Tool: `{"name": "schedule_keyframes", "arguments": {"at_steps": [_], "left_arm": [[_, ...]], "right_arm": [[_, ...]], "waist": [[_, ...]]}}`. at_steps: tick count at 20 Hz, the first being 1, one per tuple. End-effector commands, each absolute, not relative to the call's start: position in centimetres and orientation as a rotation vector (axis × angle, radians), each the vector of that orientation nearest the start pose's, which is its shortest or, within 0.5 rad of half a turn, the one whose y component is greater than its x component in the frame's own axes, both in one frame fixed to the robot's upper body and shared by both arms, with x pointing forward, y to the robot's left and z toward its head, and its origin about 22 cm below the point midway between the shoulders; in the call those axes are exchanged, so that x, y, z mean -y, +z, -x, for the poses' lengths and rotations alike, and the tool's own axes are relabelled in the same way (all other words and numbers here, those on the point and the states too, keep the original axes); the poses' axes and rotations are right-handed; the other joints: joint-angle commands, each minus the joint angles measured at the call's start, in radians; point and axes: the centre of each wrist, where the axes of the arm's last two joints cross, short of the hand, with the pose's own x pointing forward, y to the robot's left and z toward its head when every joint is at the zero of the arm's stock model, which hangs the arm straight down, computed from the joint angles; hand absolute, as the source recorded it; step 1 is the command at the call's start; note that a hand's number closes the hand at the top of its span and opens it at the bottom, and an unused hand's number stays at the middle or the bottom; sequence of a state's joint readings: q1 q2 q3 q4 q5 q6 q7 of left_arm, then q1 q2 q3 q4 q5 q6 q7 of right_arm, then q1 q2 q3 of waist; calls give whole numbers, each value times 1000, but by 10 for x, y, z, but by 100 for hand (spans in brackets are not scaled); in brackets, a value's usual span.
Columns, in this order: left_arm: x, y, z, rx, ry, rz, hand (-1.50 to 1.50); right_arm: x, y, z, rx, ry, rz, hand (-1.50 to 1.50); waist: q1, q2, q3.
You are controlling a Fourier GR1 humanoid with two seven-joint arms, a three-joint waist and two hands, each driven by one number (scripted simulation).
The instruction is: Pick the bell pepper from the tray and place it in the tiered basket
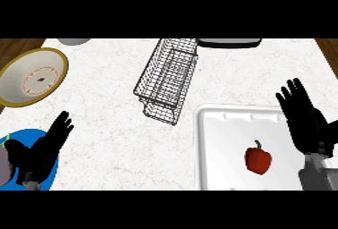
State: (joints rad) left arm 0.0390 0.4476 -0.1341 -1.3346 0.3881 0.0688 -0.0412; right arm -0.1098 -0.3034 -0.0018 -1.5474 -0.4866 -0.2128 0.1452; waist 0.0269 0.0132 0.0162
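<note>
A red bell pepper (258, 159) with a green stem lies on the white tray (221, 147) at the lower right. My right hand (306, 120) hovers over the tray's right side, fingers straight and open, just right of the pepper and not touching it. The wire tiered basket (166, 78) stands at the upper middle of the counter, beyond the tray's far left corner. At the lower left my left hand (44, 148) rests open, fingers pointing up, over a blue plate.
A blue plate (26, 136) sits under the left hand. A cream bowl with a gold rim (33, 76) is at the far left. A dark-and-white item (228, 43) and a grey object (74, 41) sit at the counter's far edge.
</note>
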Motion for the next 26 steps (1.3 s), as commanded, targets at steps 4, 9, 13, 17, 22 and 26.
{"name": "schedule_keyframes", "arguments": {"at_steps": [4, 9, 13, 17, 22, 26], "left_arm": [[-322, 4, -240, 1403, -68, -128, 0], [-315, 13, -247, 1427, -55, -108, 0], [-299, 14, -246, 1422, -80, -92, 0], [-310, 19, -248, 1421, -96, -71, 0], [-307, 26, -256, 1407, -90, -116, 0], [-296, 27, -256, 1449, -121, -73, 0]], "right_arm": [[236, 59, -265, 1839, -66, 166, 150], [291, -1, -235, 1483, -364, 819, -150], [230, -16, -218, 1582, -374, 990, -150], [221, -29, -188, 1520, -202, 1096, -150], [273, -41, -163, 1269, 118, 1207, -150], [270, -47, -150, 1029, 340, 1102, -150]], "waist": [[-16, -21, -16], [-80, -19, -20], [-39, -19, -19], [-37, -16, -23], [-52, -8, -34], [-16, 1, -37]]}}
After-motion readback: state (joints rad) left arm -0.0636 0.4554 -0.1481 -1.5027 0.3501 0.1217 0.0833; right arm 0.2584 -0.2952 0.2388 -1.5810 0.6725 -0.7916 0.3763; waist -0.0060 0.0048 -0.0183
